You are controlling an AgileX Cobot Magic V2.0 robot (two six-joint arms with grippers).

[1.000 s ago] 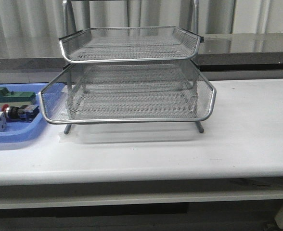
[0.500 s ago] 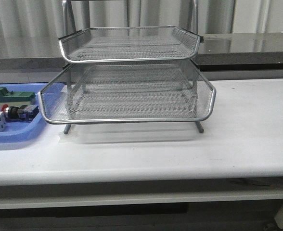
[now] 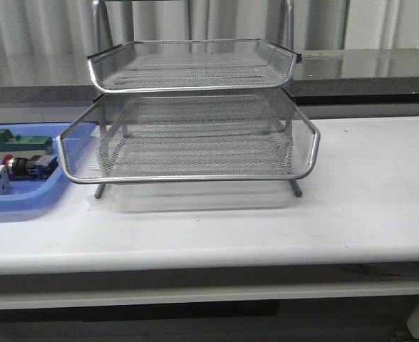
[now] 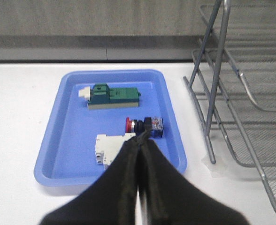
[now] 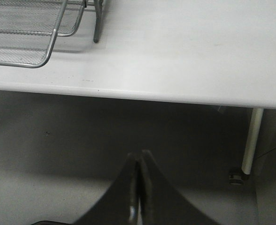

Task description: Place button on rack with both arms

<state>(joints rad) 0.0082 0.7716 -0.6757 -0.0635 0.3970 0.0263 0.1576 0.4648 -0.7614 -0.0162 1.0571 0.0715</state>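
White tabletop [image 3: 366, 206] stretched across the scene, with a grey counter and pale curtain-like panels behind it. On it stood the rack [image 3: 195, 114], its wire-mesh trays stacked and the lower visible one drawn forward past the upper. Just left of the rack lay a blue tray [image 4: 58, 154], and the button [image 4: 144, 125] lay on its side in that tray, in the part nearest the rack. Its long axis ran roughly parallel to the table's front edge: the red head pointed away from the rack and the blue rear block pointed towards it. A green block [image 4: 113, 95] lay farther back in the tray, and a white part [image 4: 111, 149] sat near the front, close to the button but not clearly touching it. The left gripper [image 4: 140, 140] hung over the tray with its fingers pressed together, empty, tips in line with the button. The right gripper [image 5: 138, 159] was closed too, holding nothing, out beyond the table's front edge over the grey floor [image 5: 58, 154].
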